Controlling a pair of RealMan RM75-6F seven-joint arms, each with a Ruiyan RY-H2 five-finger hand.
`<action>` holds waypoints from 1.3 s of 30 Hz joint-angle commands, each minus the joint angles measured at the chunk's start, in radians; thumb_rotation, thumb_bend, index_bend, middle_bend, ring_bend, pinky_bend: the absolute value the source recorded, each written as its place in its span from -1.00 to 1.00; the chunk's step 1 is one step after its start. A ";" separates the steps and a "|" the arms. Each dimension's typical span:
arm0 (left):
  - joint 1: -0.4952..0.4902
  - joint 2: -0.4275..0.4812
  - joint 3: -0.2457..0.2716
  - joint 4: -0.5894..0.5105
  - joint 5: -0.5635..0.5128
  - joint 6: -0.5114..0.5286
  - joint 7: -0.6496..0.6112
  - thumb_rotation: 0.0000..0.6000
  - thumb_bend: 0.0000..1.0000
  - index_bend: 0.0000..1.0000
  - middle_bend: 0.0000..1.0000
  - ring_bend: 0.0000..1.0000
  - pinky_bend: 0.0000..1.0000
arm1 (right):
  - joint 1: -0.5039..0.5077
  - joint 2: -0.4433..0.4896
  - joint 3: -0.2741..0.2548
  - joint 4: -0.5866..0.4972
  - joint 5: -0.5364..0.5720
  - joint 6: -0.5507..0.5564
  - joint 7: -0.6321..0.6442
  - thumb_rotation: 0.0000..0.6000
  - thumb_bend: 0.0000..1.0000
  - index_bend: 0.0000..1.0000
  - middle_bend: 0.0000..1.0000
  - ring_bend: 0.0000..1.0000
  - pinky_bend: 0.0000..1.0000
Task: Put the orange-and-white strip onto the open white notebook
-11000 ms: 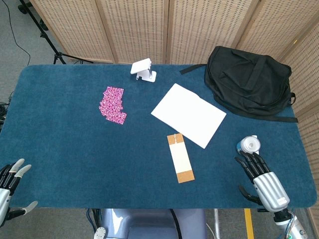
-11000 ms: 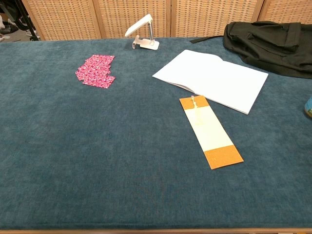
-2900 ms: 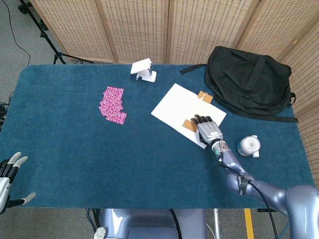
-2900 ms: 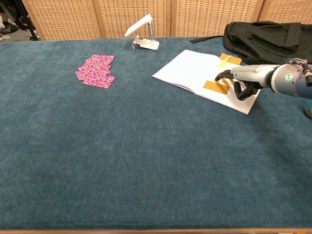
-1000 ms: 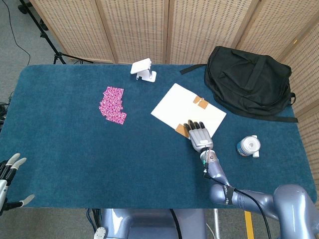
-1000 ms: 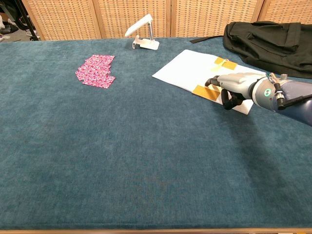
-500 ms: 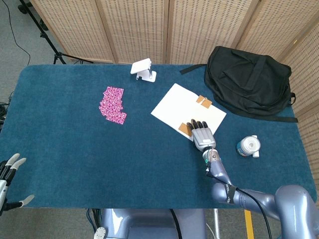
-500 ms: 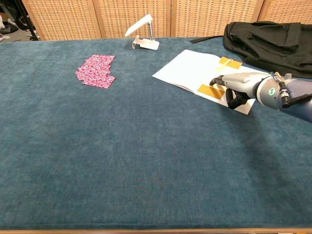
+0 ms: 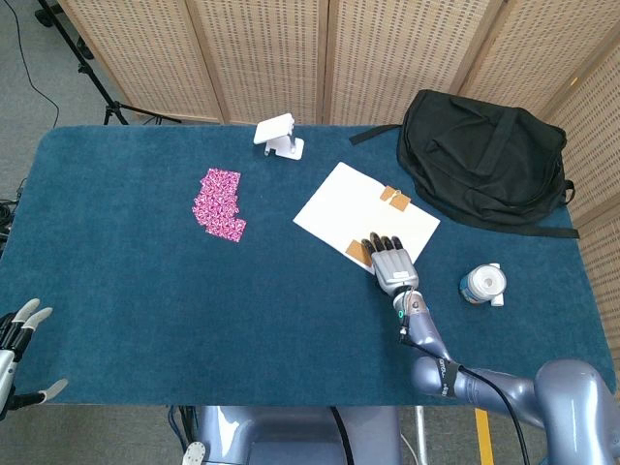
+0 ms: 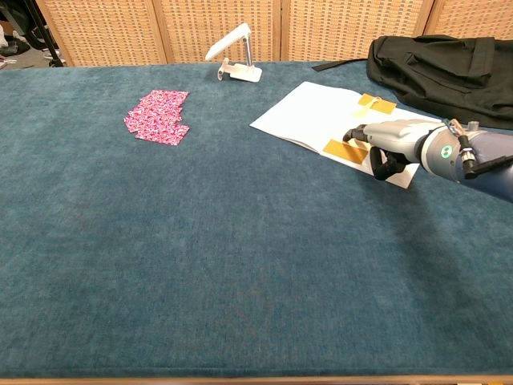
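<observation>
Orange-and-white strip (image 9: 374, 223) lying flat on open white notebook (image 9: 339, 203), under right robot hand (image 9: 390, 262).
Right robot hand rests palm-down on strip's middle, fingers half bent; whether it grips, cannot tell. Orange ends show either side. Left robot hand (image 9: 17, 334), fingers spread and holding nothing, well away from notebook at blue bench (image 9: 136, 291) corner.

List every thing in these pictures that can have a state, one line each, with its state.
Notebook: open, flat on the table.
Strip: lying across the notebook, right hand's fingertips on it.
Right hand: palm down, resting on the strip.
Left hand: fingers apart, holding nothing.
Backpack: lying closed.
Phone stand: upright, empty.
Pink cloth: flat.
</observation>
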State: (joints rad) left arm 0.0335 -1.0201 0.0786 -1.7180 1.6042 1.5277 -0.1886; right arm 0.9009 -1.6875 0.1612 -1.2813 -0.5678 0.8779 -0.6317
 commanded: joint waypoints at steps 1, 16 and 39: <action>0.000 0.000 0.000 0.000 0.000 0.001 0.000 1.00 -1.00 -1.00 -1.00 -1.00 -1.00 | 0.000 0.001 0.002 -0.002 0.000 0.001 0.001 1.00 1.00 -0.90 -1.00 -1.00 -1.00; 0.001 0.002 0.000 0.001 0.000 0.003 -0.004 1.00 -1.00 -1.00 -1.00 -1.00 -1.00 | 0.002 0.004 0.013 -0.007 -0.016 0.011 0.006 1.00 1.00 -0.90 -1.00 -1.00 -1.00; 0.005 0.004 -0.001 0.001 0.002 0.013 -0.012 1.00 -1.00 -1.00 -1.00 -1.00 -1.00 | -0.075 0.213 0.072 -0.349 -0.290 0.114 0.198 1.00 0.75 -0.90 -1.00 -1.00 -1.00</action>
State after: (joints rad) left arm 0.0370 -1.0168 0.0776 -1.7175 1.6056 1.5388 -0.1985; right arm 0.8750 -1.5443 0.2299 -1.5372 -0.7590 0.9543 -0.5161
